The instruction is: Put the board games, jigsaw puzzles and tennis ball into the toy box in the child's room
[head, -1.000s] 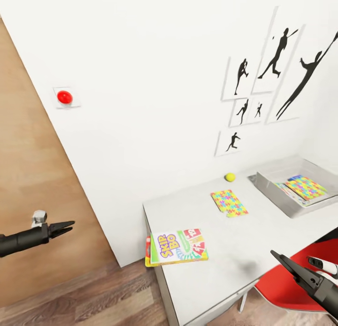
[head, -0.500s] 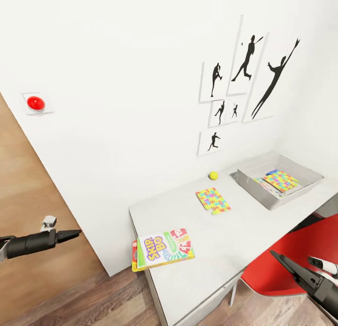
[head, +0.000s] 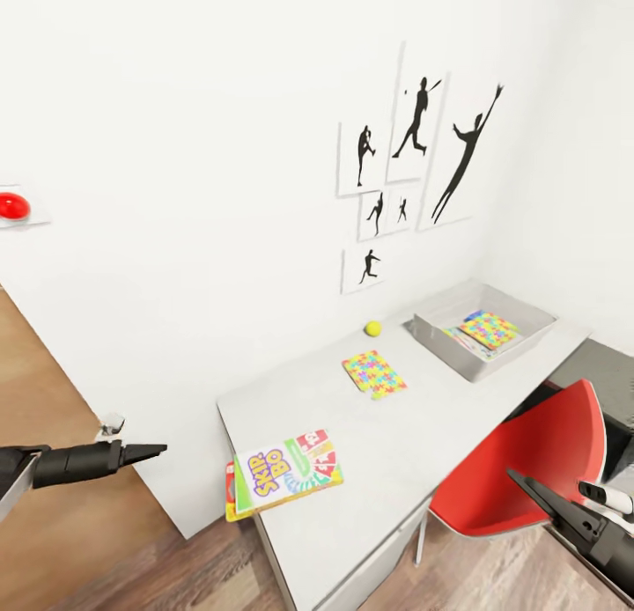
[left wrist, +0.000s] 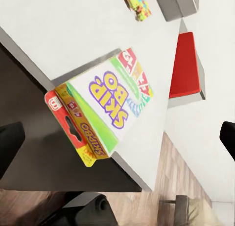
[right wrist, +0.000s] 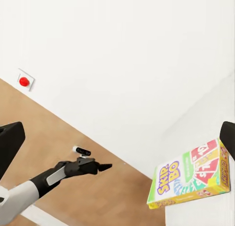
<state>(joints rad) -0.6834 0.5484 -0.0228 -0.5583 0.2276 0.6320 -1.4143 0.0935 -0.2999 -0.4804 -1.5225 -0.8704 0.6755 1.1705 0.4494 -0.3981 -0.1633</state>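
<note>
**A:** On the table (head: 414, 435), against the white wall: toy box (head: 438, 335) at the far end, holding one jigsaw puzzle (head: 490, 328) and some flat printed item beneath, not identifiable. Red chair (head: 528, 470) tucked in just beside the table's front edge.

**B:** Noted. Remaining items outside the box?

**A:** Three, by size. Board game (head: 286, 470), marked Skip-Bo, at the near corner, lying flat and overhanging the table edge. Second jigsaw puzzle (head: 374, 373) flat on mid-table, between game and box. Tennis ball (head: 373, 328) close to the wall, just beyond that puzzle.

**B:** Grippers?

**A:** Left gripper (head: 158, 451) level with the table, out beside the near corner, well apart from the game. Right gripper (head: 515, 477) low, in front of the chair. Fingers spread wide in both wrist views, nothing held.

**B:** Step in hand, as judged?

**A:** Approach to the board game, likely by the left arm. Recommend closing in squarely on the overhanging edge, one finger above and one below, gripping well in from the corner to prevent tilting. Lift clear before carrying. Pass high over puzzle and ball to avoid a knock, since the ball may roll
</note>
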